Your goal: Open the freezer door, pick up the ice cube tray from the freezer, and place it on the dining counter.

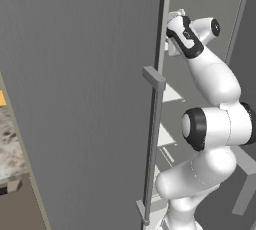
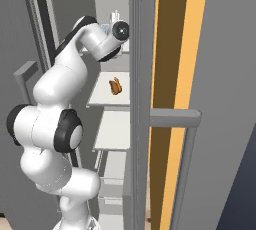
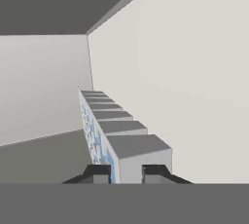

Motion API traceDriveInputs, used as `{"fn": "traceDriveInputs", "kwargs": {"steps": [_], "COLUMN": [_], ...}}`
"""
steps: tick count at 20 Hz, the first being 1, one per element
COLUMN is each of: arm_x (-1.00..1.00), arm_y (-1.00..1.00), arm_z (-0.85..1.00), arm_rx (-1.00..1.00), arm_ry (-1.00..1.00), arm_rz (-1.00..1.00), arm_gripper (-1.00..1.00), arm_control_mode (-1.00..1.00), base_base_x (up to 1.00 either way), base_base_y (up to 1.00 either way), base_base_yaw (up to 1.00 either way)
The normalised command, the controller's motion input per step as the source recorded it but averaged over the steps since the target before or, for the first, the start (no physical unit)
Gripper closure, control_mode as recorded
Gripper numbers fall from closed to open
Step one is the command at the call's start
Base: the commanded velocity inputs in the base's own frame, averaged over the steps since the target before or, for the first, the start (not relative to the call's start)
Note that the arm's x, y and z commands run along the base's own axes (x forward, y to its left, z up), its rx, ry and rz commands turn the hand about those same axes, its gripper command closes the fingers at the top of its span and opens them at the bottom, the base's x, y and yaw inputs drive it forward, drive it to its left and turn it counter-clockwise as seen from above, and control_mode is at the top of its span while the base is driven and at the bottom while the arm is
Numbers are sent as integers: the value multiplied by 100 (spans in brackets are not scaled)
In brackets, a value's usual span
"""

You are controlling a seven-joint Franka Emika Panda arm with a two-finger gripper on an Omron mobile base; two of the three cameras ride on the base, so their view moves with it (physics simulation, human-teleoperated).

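Gripper [image 3: 125, 173]: you have the two dark fingertips clamped on the near end of the ice cube tray [image 3: 109, 125], one tip on each side of its edge, seen in the hand view.
Ice cube tray: it runs away from your hand on edge, pale blue cells facing one way and the grey undersides of the cells facing the other; it lies close along the pale wall of the compartment. Whether it rests on the surface beneath or is lifted clear of it, you cannot tell from this angle.
Arm: you are reaching deep into the upper part of the freezer [image 2: 107, 4], wrist at the top shelf level in both base views.
Freezer door [image 1: 80, 99]: swung wide open, its brushed grey panel in the right of the right base view, with the long vertical bar handle [image 1: 152, 144] along its edge.
Shelves [image 2: 112, 129]: white shelves step down below your wrist in the right base view.
Brown item [image 2: 115, 87]: a small brown object sits on the shelf below the hand.
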Motion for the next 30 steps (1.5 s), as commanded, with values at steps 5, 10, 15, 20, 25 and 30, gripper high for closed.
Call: {"fn": "traceDriveInputs", "kwargs": {"steps": [5, 10, 15, 20, 25, 30], "arm_x": [-4, -22, -26, -19, -21, -37], "arm_y": [0, 0, 0, 0, 0, 0], "arm_z": [7, 15, 11, 3, 19, 26], "arm_rx": [0, 0, 0, 0, 0, 0], "arm_ry": [-3, -13, -5, -4, -1, 0], "arm_rz": [0, 0, 0, 0, 0, -1], "arm_gripper": [100, 100, 100, 100, 100, 100], "arm_control_mode": [-100, -100, -100, -100, -100, -100], "base_base_x": [0, 0, 0, 0, 0, 0], "base_base_y": [0, 0, 0, 0, 0, 0], "base_base_yaw": [0, 0, 0, 0, 0, 0]}}
